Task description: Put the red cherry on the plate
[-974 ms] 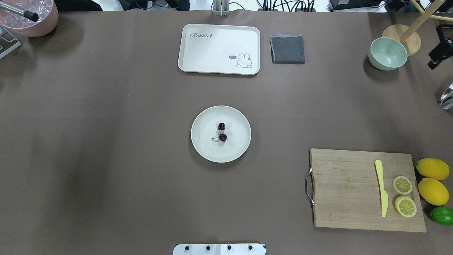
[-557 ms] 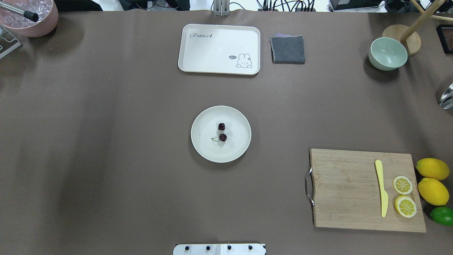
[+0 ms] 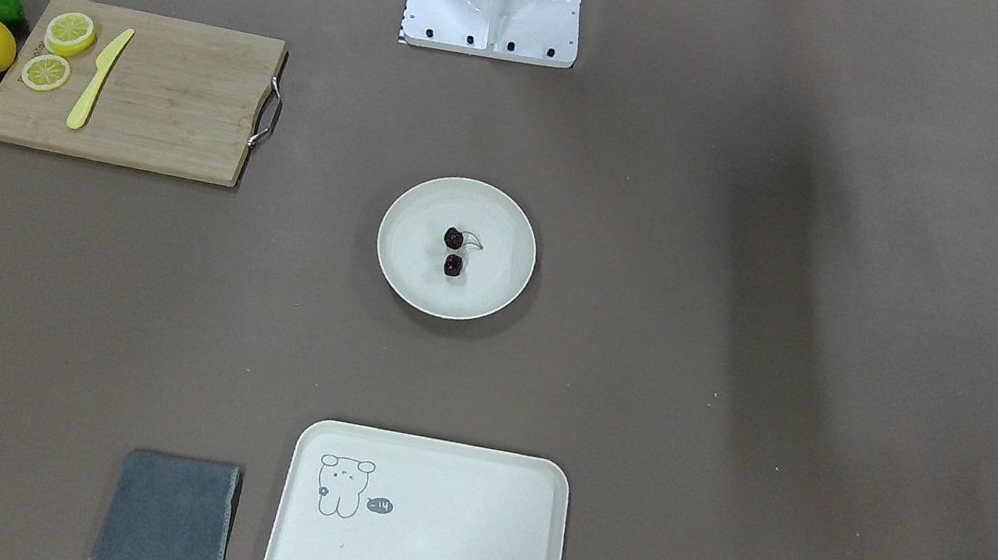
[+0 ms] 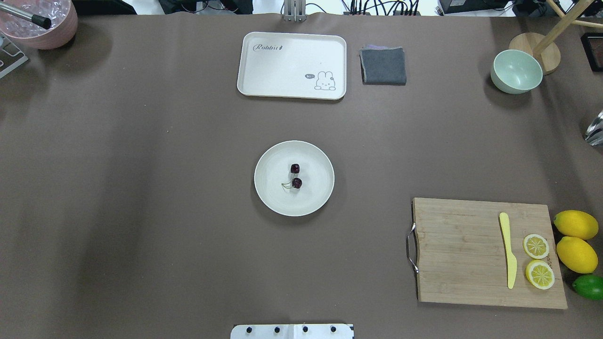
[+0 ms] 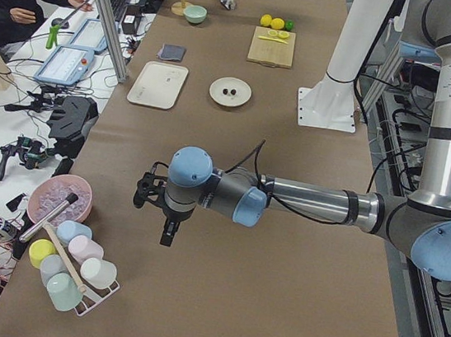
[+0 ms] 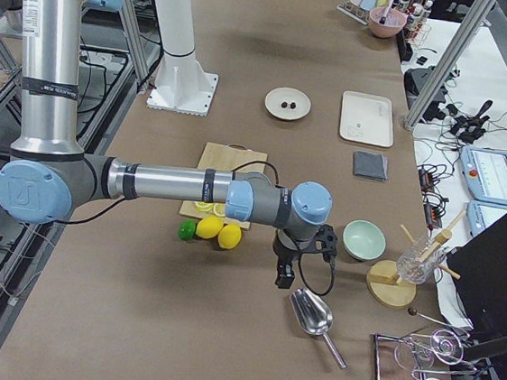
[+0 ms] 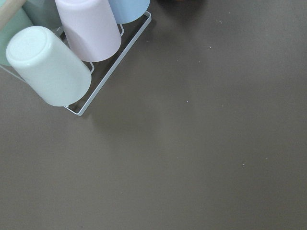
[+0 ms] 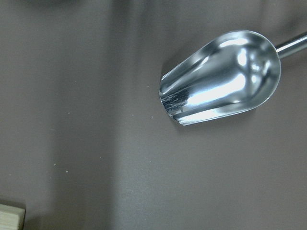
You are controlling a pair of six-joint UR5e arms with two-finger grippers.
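Note:
The red cherry [image 4: 296, 175], two dark cherries joined by pale stems, lies in the middle of the round cream plate [image 4: 273, 197] at the table's centre. It also shows as the cherry [image 3: 454, 251] on the plate [image 3: 409, 270] in the front-facing view. No gripper is near it. In the left side view, my left gripper [image 5: 156, 219] hangs over the table end by the cup rack. The right side view shows my right gripper [image 6: 296, 269] above a metal scoop. Both are open.
A cream tray [image 4: 264, 70] and a grey cloth [image 4: 383, 66] lie at the far side. A green bowl [image 4: 516, 71] stands far right. A cutting board [image 4: 461, 254] holds a yellow knife and lemon slices, with lemons [image 4: 575, 240] beside it. Cup rack [image 7: 72, 52] and scoop [image 8: 223, 76] lie under the wrists.
A dark part of my right arm at the overhead view's right edge has moved out of view. The cherry and plate have not moved.

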